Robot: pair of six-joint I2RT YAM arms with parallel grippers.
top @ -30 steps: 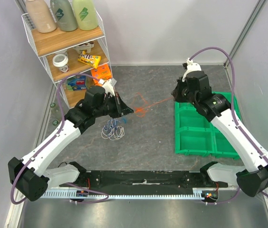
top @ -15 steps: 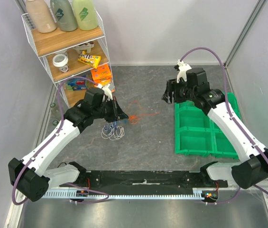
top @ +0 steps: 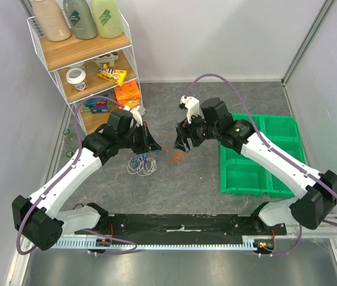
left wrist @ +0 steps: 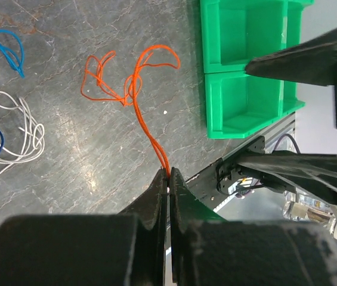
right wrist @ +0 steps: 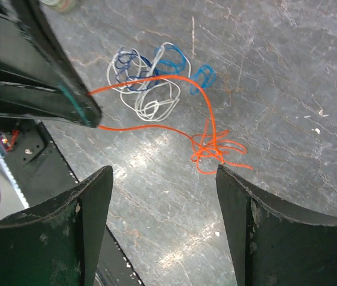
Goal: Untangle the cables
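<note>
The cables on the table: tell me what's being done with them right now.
The left hand is shut on a strand of the orange cable, holding it off the table. The rest of that cable lies in a loose knot, apart from the white and blue cables heaped beside it. The right hand hangs open above the knot, holding nothing.

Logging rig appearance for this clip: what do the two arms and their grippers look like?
The left arm and right arm have white links with black joints and bases. A purple hose loops along each. The left gripper and right gripper have black, tapered, blade-like fingers.
</note>
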